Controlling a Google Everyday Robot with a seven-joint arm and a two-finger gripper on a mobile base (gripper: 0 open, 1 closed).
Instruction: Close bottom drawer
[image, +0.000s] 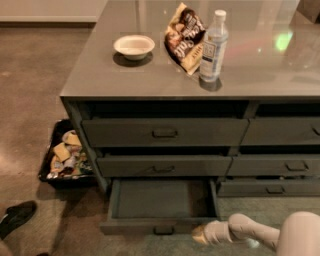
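See bottom drawer (161, 200) pulled out, lowest of three stacked. Find one gripper (200, 234) by its front's right end; it is shut. Count one bowl (134, 46), one bag (185, 37), one bottle (213, 47) on counter (100, 80).

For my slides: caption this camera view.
End effector near the right front corner of the open bottom drawer, its bare grey inside exposed.

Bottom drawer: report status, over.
Claw low, at right end of the drawer front. Bottom drawer pulled out, inside bare. Nothing seen blocking it.
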